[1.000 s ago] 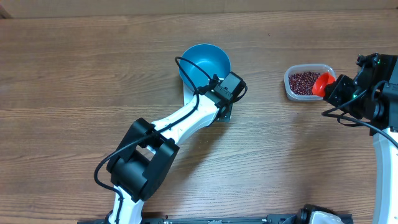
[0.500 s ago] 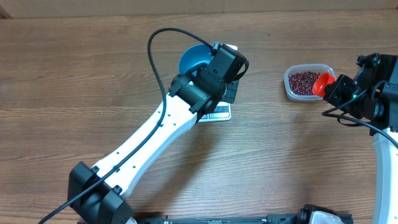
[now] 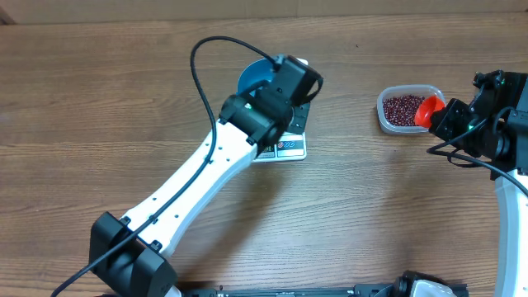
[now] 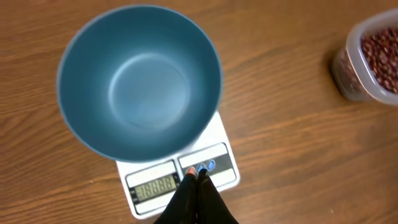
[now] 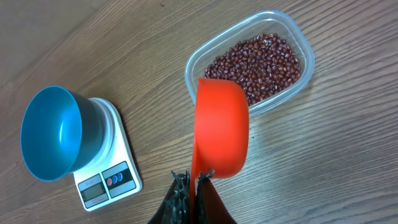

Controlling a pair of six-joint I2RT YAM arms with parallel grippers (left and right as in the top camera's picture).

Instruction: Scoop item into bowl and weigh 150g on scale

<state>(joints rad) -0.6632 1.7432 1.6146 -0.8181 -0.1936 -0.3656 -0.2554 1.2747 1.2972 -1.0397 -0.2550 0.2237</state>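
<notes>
Sitting on the scale [image 4: 219, 138] is the blue bowl [image 4: 140, 81]; left gripper [image 4: 197, 177] pinched together, right gripper [image 5: 191, 180] squeezing a red scoop [image 5: 221, 124] near the beans [image 5: 258, 65].

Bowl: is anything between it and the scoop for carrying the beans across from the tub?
Yes. The left gripper hangs shut over the scale's button panel, and its wrist covers the tub-side part of the bowl from above. Nothing else lies between the tub and the scale. The right gripper holds the scoop by the tub.
</notes>
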